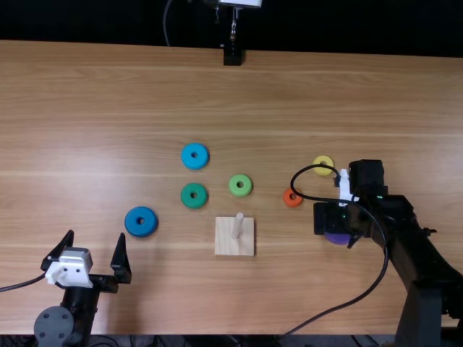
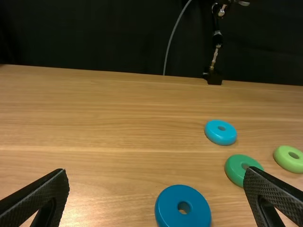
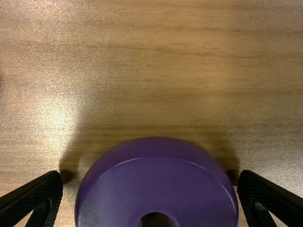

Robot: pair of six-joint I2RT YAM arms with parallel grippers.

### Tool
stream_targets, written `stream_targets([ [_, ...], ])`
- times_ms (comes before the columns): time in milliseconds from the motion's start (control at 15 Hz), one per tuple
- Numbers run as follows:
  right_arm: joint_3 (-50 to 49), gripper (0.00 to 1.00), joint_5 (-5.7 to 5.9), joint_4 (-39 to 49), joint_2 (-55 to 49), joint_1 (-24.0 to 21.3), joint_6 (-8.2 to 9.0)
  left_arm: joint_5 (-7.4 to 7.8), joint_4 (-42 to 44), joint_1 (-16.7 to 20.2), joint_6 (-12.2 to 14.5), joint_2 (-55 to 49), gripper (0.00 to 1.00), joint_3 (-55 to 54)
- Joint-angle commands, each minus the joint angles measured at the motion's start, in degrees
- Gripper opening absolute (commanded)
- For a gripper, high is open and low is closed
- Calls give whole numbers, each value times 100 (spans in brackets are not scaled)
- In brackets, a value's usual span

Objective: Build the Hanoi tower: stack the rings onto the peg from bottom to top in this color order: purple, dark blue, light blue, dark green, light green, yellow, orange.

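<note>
Spread wide astride the purple ring (image 3: 111,194), toward the worktop's (image 1: 145,94) near right corner, with the right gripper (image 3: 150,172), probably to claim the bottom layer first. Parked open and empty at the near left corner with the left gripper (image 1: 97,234), leaving room at the bare peg (image 1: 237,226). Laid flat and apart, handy for single picks: dark blue ring (image 1: 133,225), light blue ring (image 1: 187,160), dark green ring (image 1: 200,199), light green ring (image 1: 247,190), yellow ring (image 1: 317,160), orange ring (image 1: 287,200).

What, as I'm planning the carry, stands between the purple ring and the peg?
Nothing visible blocks the straight path from the purple ring to the peg: just bare table. The orange ring lies near that path, toward the table's far side. The right gripper has a finger on either side of the purple ring.
</note>
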Motion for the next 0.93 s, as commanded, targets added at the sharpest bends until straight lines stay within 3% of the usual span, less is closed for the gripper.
stream_targets([
  [0,149,100,-1,-11,72,69,40,-38,-44,31,49,-71,100,-250],
  [67,140,100,-1,-74,72,69,40,-38,-44,39,49,-71,100,-250],
  [133,149,89,-1,-169,72,69,61,-38,-44,31,49,-71,100,-250],
  [200,184,51,-1,-180,81,60,61,-38,-44,31,49,-71,100,-250],
  [267,316,27,-22,-180,116,60,61,-38,-44,31,38,-71,100,-250],
  [333,351,8,-106,-180,151,60,61,-38,-44,39,38,-71,100,-250],
  [400,368,0,-233,-180,169,52,61,-38,-44,39,49,-71,100,-250],
  [467,377,0,-286,-180,169,52,72,-38,-44,39,49,-71,100,-250],
  [600,614,0,-286,-328,160,78,82,-38,-44,31,49,-71,100,-250],
  [733,1124,0,-286,-1287,160,148,72,-38,-44,39,49,-71,100,-250],
  [867,1722,0,-265,-2163,143,544,82,-38,-44,31,49,-71,100,-250],
])
